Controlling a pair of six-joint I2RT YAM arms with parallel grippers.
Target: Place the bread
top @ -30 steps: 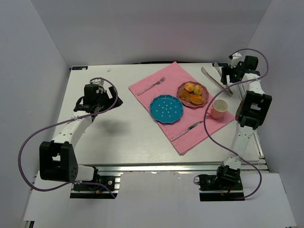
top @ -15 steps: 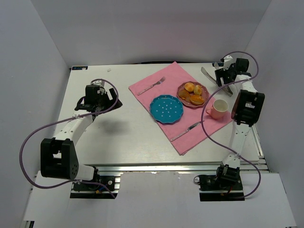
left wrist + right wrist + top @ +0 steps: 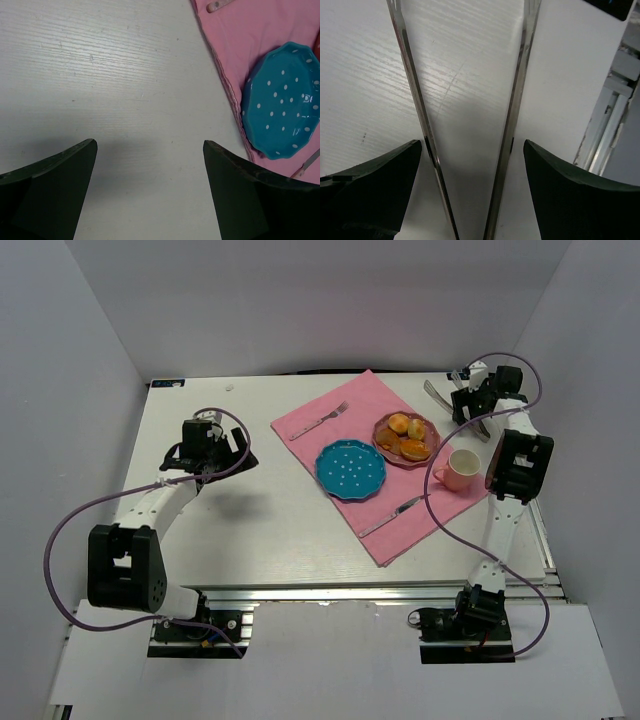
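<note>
Two small round golden buns point(image 3: 399, 424) lie on a dark pink plate point(image 3: 381, 430) with flatter orange pastry pieces point(image 3: 414, 449), on the pink placemat point(image 3: 350, 400). A blue dotted plate point(image 3: 351, 468) sits beside it and also shows in the left wrist view point(image 3: 282, 105). My right gripper point(image 3: 466, 406) is open at the back right, low over metal tongs point(image 3: 434, 395). In the right wrist view the two tong arms point(image 3: 512, 115) run between my open fingers, around my right gripper point(image 3: 471, 145). My left gripper point(image 3: 235, 453) is open and empty over bare table, seen also in its wrist view point(image 3: 150, 142).
A pink cup point(image 3: 460, 469) stands right of the plates. A fork point(image 3: 320, 420) and a knife point(image 3: 393, 514) lie on the placemat. The table's right edge with its metal rail point(image 3: 612, 105) is close to the right gripper. Grey walls enclose the table.
My right gripper has moved left and down toward the tongs. The left arm has shifted only slightly.
</note>
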